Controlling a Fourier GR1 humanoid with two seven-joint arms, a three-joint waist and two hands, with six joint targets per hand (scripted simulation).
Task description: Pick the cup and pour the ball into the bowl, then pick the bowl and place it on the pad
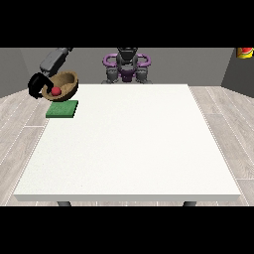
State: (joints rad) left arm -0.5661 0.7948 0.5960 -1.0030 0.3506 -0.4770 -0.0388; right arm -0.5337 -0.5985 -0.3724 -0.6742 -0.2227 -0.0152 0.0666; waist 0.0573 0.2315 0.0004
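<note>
A brown wooden bowl [63, 85] hangs tilted in the air above the far left corner of the white table [129, 144], with a red ball [56, 91] inside it. The black hand at the view's left [37, 85] is curled round the bowl's left rim. Just below the bowl lies a flat green pad [62, 109] on the table; the bowl is above it and apart from it. The cup shows in part at the view's top right edge. The other hand is out of sight.
The robot's torso [127, 67] stands behind the table's far edge. The red and yellow cup [244, 52] sits at the top right corner of the room. Grey wood floor surrounds the table.
</note>
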